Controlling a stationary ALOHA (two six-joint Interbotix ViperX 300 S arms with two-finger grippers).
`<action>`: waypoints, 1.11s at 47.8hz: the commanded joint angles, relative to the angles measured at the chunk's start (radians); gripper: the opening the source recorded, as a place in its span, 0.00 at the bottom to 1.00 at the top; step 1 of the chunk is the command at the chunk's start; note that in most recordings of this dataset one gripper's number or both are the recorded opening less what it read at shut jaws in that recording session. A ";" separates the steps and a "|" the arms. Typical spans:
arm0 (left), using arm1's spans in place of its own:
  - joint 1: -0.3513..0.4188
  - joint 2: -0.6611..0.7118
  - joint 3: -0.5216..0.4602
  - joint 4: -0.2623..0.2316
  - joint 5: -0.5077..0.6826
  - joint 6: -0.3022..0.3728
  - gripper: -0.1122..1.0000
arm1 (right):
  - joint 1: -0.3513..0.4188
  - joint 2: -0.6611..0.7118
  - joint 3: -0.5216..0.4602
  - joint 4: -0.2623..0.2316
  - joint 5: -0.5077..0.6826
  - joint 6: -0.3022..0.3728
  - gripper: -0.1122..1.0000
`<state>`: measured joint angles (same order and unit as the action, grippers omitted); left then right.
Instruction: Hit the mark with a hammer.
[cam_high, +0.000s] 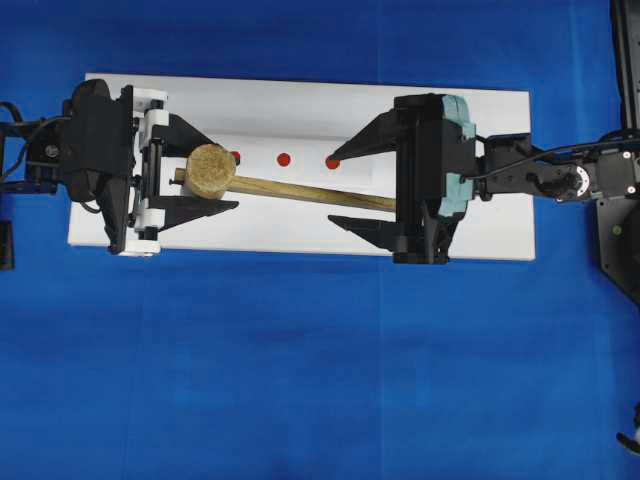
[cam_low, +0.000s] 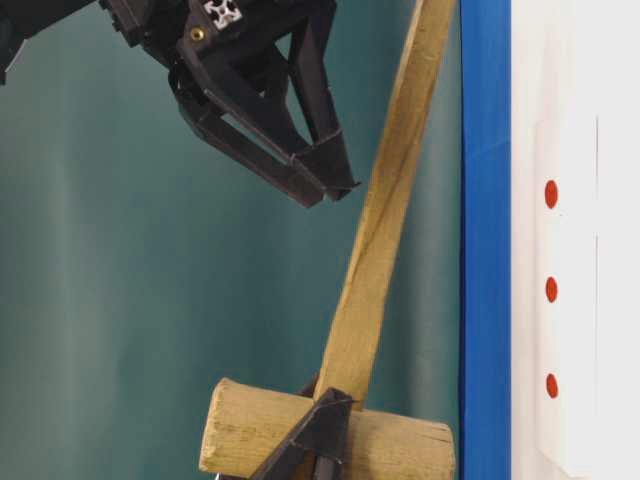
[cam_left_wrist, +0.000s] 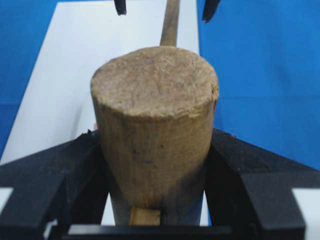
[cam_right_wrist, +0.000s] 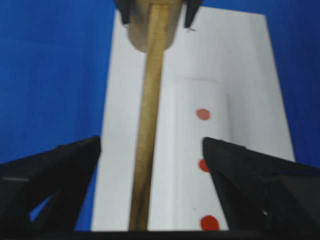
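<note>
- No containers in view. Work surface is a white board on a blue cloth.
- Board carries three red dots in a row on a slightly raised white strip; in the overhead view the left dot sits just beside the hammer head, the right dot by the upper finger of the right gripper.
- Hammer: wooden mallet held above the board, head toward the left arm, handle running rightward to the right gripper. Table-level view shows the head clear of the board, not touching it.
- Left gripper: about half open, fingers clamped on both sides of the hammer head. Left wrist view shows the pads pressed against the head's flanks, flat end face toward the camera.
- Right gripper: jaws spread wide. Handle passes between the fingers with a clear gap on each side in the right wrist view; no grip on it. Handle end reaches the gripper body in the overhead view; contact there cannot be told.
- Hammer is carried by the left gripper alone, as far as the frames show.
</note>
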<state>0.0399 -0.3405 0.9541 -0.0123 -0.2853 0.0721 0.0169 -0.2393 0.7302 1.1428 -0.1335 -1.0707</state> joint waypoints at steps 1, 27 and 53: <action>0.000 -0.015 -0.021 -0.002 -0.005 -0.018 0.51 | -0.002 -0.015 -0.029 0.000 -0.009 -0.002 0.91; -0.006 -0.028 -0.072 -0.002 0.009 -0.558 0.51 | -0.002 -0.015 -0.026 -0.002 -0.008 -0.008 0.92; -0.040 -0.029 -0.094 -0.002 0.008 -1.212 0.51 | -0.002 0.005 -0.026 -0.012 -0.009 -0.012 0.92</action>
<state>0.0015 -0.3451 0.8912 -0.0169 -0.2623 -1.1075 0.0169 -0.2301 0.7302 1.1351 -0.1365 -1.0815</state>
